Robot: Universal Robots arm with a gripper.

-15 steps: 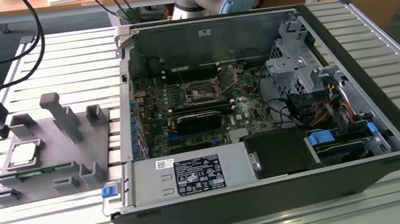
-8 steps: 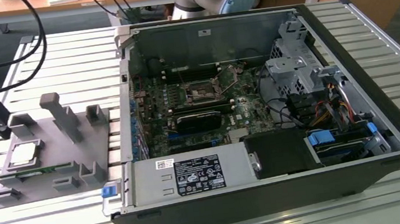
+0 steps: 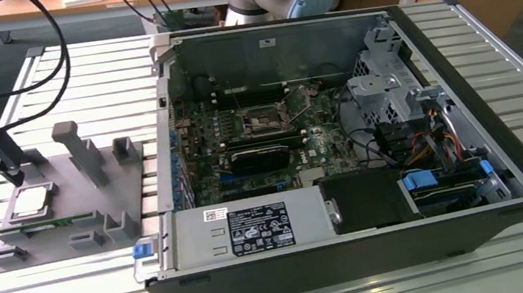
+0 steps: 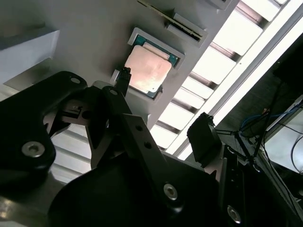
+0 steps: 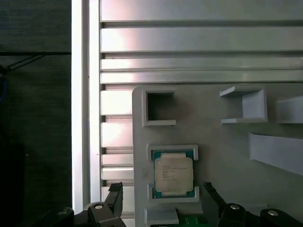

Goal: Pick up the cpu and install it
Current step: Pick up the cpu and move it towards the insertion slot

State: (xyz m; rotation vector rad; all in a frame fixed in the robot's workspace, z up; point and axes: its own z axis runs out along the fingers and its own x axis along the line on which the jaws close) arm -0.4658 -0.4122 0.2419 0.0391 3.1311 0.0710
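One square silver-topped cpu (image 5: 173, 174), green-rimmed, seated in grey holder (image 5: 213, 137), jaws spread apart above it

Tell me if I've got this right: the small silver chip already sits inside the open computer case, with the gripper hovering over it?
Not quite. The chip lies in a pocket of the grey tray beside the computer case, not inside it, as the exterior view shows. The gripper does hover over it, open.
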